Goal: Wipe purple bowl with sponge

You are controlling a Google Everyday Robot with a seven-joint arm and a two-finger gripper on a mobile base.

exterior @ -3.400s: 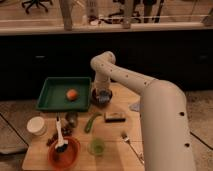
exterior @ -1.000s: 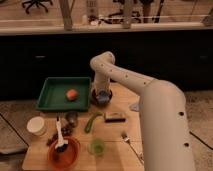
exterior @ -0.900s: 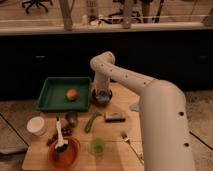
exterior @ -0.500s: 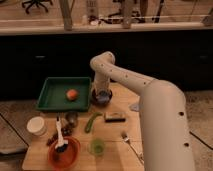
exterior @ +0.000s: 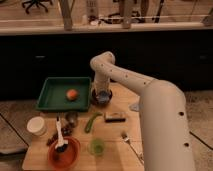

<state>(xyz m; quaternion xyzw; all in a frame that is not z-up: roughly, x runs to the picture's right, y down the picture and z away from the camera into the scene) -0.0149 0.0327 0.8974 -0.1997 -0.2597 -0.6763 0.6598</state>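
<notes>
The purple bowl (exterior: 94, 98) sits on the wooden table just right of the green tray, looking almost black. My arm reaches down from the right and my gripper (exterior: 102, 93) is lowered into the bowl. A light-blue patch, the sponge (exterior: 103, 97), shows inside the bowl right at the gripper's tip. The gripper's body hides most of the bowl's inside.
A green tray (exterior: 51, 95) holds an orange fruit (exterior: 72, 94). On the table (exterior: 115, 152) lie a dark block with a pale edge (exterior: 114, 117), a green pepper (exterior: 91, 122), a green cup (exterior: 96, 146), an orange-red bowl (exterior: 72, 157) with a brush (exterior: 60, 135), a white cup (exterior: 36, 125) and a fork (exterior: 126, 137).
</notes>
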